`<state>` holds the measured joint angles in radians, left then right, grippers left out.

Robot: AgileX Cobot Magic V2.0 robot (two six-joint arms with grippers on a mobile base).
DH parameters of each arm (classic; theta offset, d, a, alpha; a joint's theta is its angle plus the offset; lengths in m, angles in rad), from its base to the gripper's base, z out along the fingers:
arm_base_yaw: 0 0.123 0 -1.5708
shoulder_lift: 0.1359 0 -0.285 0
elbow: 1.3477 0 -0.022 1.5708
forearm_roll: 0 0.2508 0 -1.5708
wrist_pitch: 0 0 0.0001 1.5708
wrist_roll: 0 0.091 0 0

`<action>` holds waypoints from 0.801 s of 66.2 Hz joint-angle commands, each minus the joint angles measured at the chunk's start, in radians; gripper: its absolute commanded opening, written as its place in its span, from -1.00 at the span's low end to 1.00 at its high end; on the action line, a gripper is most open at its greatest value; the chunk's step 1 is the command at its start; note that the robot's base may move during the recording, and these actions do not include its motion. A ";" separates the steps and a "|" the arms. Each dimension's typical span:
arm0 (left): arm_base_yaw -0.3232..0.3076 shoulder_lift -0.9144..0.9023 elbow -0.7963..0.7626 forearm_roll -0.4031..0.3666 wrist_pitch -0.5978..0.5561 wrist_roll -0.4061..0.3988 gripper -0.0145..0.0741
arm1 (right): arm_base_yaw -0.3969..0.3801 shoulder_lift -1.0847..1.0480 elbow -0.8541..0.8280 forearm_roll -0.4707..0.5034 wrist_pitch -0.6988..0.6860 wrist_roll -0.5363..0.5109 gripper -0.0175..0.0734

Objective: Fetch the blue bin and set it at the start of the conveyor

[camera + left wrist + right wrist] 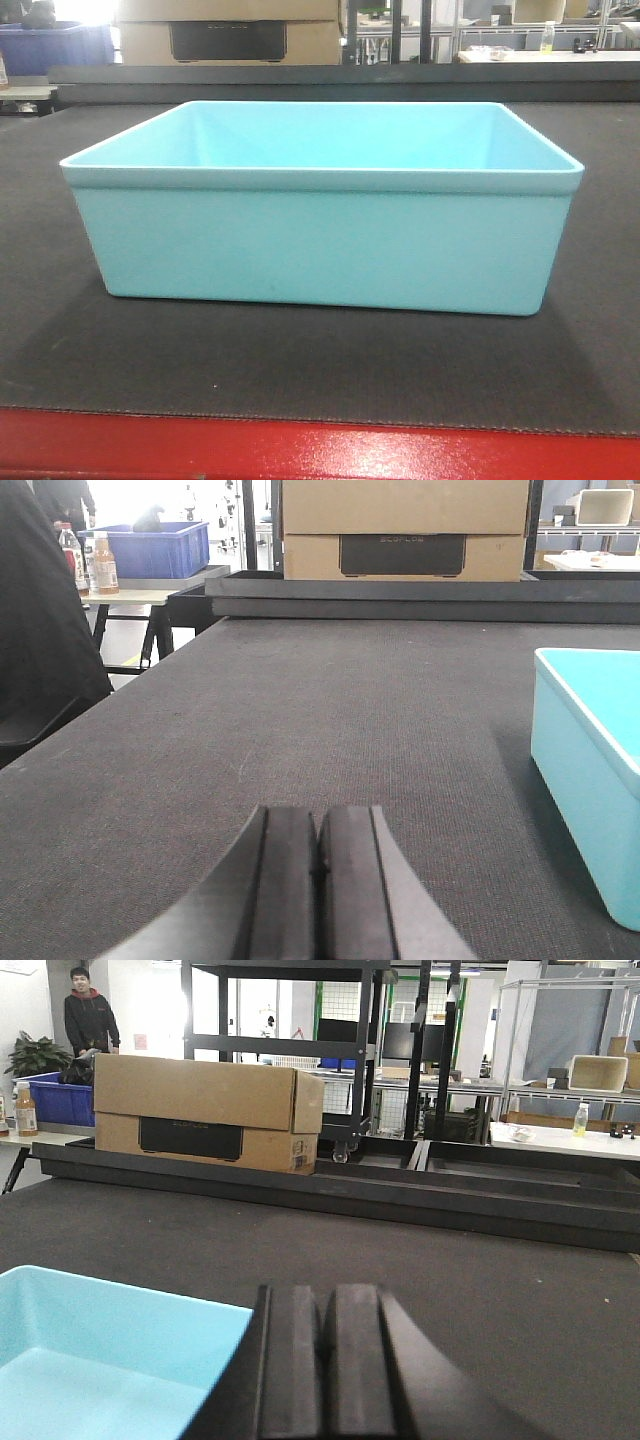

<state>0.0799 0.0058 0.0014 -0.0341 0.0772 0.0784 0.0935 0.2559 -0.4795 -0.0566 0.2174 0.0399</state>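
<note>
On the conveyor start (320,370), the blue bin (320,250) rests; both arms' fingers (318,890) pressed together, empty.

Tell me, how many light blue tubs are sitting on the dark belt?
1. The blue bin sits alone on the conveyor belt, just behind its red front edge. Nothing shows inside it; no other light blue tub is in any view.

left gripper (318,875): seen only from its own wrist camera, low at the bottom edge of the view; the two black pads pressed together, no gap between them, nothing held.
right gripper (322,1360): seen only from its own wrist camera, low at the bottom edge; pads closed against each other, nothing between them.
arms: hidden in every view.
front view: neither gripper shows.
</note>
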 commanded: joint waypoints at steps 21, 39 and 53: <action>0.002 -0.006 -0.001 -0.004 -0.019 0.002 -0.92 | -0.005 -0.003 0.001 -0.007 -0.025 -0.005 -0.97; 0.002 -0.006 -0.001 -0.004 -0.019 0.002 -0.92 | -0.005 -0.006 0.001 -0.015 -0.025 -0.005 -0.97; 0.002 -0.006 -0.001 -0.004 -0.019 0.002 -0.92 | -0.148 -0.051 0.078 0.158 0.025 -0.137 -0.97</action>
<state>0.0799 0.0058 0.0014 -0.0341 0.0772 0.0784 -0.0020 0.2301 -0.4417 0.0263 0.2504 -0.0283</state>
